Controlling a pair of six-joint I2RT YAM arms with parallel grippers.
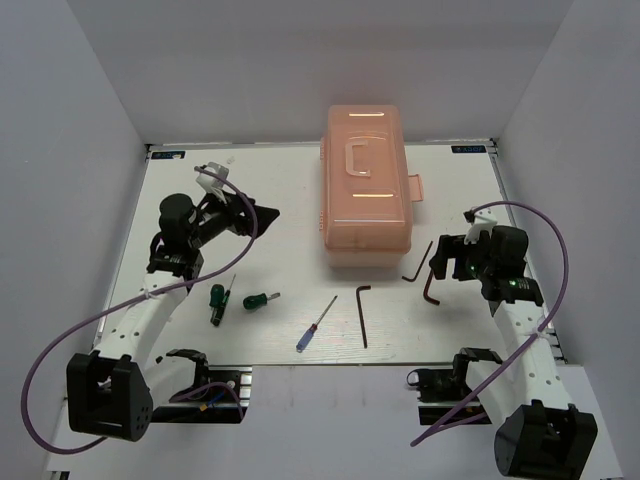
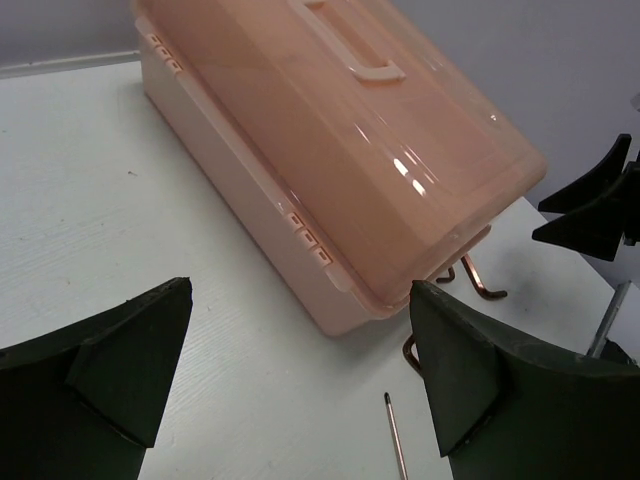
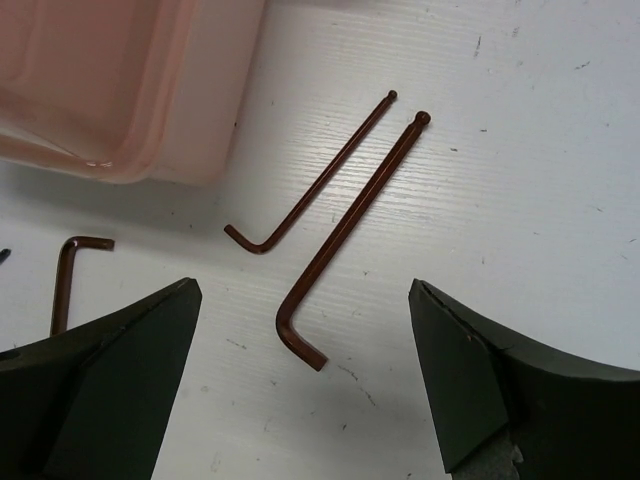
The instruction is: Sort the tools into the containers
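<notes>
Right pincer (image 3: 305, 290) spread wide, empty. Thin hex key (image 3: 310, 185) and thicker hex key (image 3: 350, 240) lie on desk (image 3: 520, 150) in gap ahead of its fingers, side by side, not touching, bent ends toward pincer. Third hex key (image 3: 65, 285) by one finger, near closed toolbox (image 3: 110, 90). Left pincer (image 2: 300, 290) spread, empty, facing toolbox's long side. Blue screwdriver (image 1: 316, 325), first green screwdriver (image 1: 216, 300) and second green screwdriver (image 1: 260, 299) lie toward desk's front edge, apart from both pincers.

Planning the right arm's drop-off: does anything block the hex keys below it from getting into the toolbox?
Yes: the toolbox is shut, its lid closing the way in. Nothing visible lies between the open right gripper and the two hex keys.
</notes>
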